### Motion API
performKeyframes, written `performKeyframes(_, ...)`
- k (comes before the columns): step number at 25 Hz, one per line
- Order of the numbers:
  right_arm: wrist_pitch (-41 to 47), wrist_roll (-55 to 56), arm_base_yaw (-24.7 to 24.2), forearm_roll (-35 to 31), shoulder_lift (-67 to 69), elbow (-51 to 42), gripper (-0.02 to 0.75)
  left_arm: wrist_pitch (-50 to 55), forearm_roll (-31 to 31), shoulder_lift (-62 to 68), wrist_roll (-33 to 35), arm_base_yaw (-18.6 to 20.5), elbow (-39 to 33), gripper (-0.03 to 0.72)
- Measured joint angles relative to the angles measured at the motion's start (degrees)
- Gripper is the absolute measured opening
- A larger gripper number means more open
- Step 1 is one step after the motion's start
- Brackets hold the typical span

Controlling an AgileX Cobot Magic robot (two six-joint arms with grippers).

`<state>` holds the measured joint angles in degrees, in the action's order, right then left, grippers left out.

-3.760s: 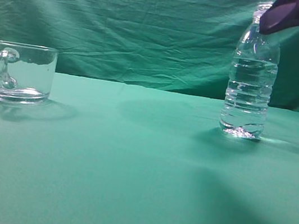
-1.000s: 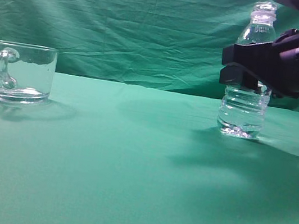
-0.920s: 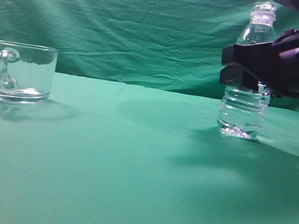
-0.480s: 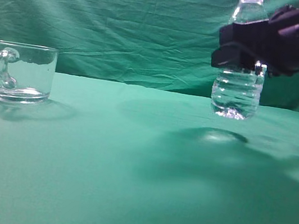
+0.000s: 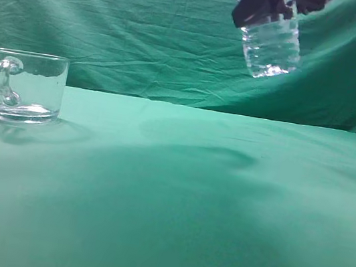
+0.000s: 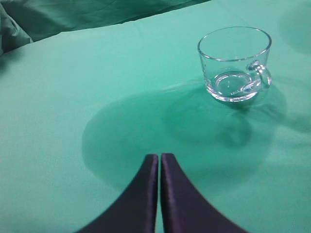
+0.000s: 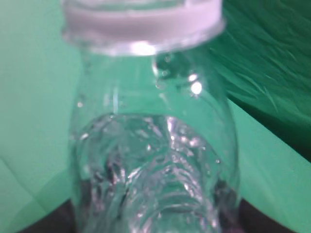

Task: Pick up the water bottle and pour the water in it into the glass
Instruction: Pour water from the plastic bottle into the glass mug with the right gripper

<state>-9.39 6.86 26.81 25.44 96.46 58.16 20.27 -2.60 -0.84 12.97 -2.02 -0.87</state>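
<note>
Hanging tilted at the top right, the water bottle (image 5: 271,46) is gripped by the right gripper (image 5: 270,0) (the left gripper (image 6: 159,165) is closed, empty), far from the glass (image 5: 21,86).

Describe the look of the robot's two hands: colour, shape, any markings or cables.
The left hand has two smooth, dark purple-black fingers that taper to narrow curved tips. The right hand shows only as a dark purple-black block at the frame top. No markings or cables show.

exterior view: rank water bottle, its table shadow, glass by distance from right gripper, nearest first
1. water bottle, clamped in the right gripper, top right, lifted off the table.
2. shadow, on the cloth below, mid-table.
3. glass, far left.
</note>
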Motion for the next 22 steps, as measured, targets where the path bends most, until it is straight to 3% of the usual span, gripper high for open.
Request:
performKeyframes(8, 11.03, -1.03, 6.76, 5.40, 8.15, 13.83, 0.328, 0.00, 0.00, 0.00, 0.00, 0.00, 0.00, 0.000)
performKeyframes(22, 16.66, -1.99, 13.57, 14.85, 24.39, 32.50, 0.328, 0.00, 0.00, 0.00, 0.00, 0.00, 0.00, 0.000)
